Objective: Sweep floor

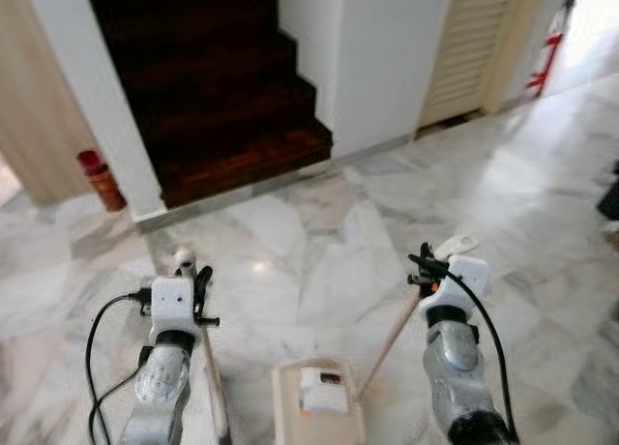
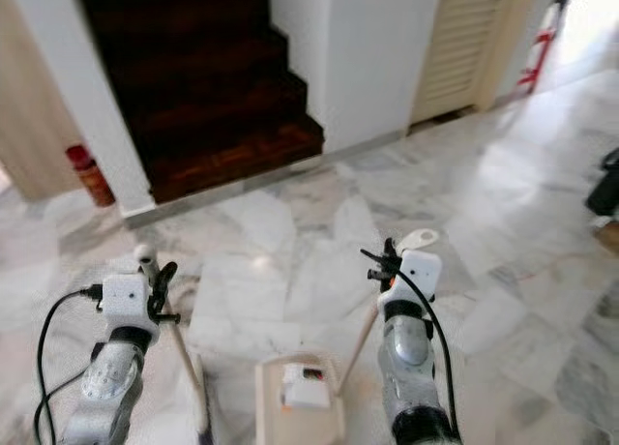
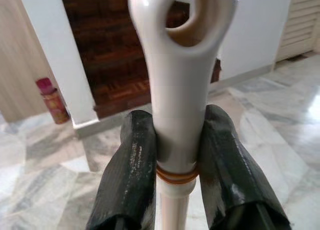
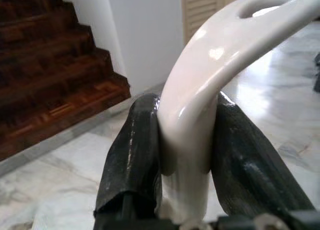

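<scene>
A dark wooden staircase [image 1: 218,87] rises at upper left between white walls [image 1: 387,58]; a louvred door [image 1: 474,48] stands upper right above a glossy marble floor [image 1: 319,242].

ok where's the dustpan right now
The dustpan sits low on the marble floor between the two arms in the head views, its handle held in the right pincer.

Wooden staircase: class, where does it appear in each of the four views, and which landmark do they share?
Left eye view: staircase, upper left of centre.
Right eye view: staircase upper left again.
Left wrist view: staircase behind broom handle.
Right wrist view: staircase beside dustpan handle.
Shared landmark: louvred door.
</scene>
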Motion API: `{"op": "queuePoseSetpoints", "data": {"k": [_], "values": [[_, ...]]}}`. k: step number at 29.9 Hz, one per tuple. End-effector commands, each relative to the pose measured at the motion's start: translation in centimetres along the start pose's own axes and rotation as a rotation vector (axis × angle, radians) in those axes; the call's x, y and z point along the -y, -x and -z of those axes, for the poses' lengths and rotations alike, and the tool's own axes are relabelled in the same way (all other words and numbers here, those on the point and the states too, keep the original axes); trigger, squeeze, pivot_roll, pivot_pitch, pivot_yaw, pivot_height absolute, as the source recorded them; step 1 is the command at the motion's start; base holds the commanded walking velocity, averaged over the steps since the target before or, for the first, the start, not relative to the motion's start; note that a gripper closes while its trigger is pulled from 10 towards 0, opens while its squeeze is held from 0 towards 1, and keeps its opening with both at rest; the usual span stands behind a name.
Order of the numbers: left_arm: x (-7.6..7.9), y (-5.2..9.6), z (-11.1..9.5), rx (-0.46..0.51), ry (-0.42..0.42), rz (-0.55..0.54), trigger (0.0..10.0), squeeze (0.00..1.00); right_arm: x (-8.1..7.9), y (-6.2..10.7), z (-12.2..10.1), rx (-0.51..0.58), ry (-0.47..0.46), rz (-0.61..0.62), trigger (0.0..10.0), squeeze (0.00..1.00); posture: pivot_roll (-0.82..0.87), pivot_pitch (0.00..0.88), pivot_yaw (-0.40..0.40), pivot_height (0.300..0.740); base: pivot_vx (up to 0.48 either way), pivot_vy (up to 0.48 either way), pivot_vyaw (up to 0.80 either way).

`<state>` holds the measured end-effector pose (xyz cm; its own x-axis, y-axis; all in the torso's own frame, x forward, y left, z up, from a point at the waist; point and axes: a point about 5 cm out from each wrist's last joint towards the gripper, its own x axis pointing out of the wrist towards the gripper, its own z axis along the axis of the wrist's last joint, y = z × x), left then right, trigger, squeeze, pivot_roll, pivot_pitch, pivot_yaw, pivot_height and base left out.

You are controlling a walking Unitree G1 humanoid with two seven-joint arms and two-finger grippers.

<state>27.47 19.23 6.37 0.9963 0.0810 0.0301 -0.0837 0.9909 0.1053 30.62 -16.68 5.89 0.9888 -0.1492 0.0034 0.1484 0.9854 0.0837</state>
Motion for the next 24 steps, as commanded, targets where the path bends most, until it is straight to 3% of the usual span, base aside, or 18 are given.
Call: {"op": "queuePoseSetpoints", "data": {"k": [1,24], "values": [[-0.12,-0.49,-0.93,0.038,-0.005,-0.005,10.0,0.00,-0.38,-0.63,-1.37,0.058,-0.016,-0.008,10.0,0.00,0.10,0.000,0.019,0.740,0.000,0.341,0.00],[-0.08,-0.46,-0.97,0.035,-0.002,-0.006,10.0,0.00,-0.62,-0.76,-1.44,0.045,-0.013,-0.028,10.0,0.00,0.10,0.000,0.017,0.740,0.000,0.345,0.00]]}}
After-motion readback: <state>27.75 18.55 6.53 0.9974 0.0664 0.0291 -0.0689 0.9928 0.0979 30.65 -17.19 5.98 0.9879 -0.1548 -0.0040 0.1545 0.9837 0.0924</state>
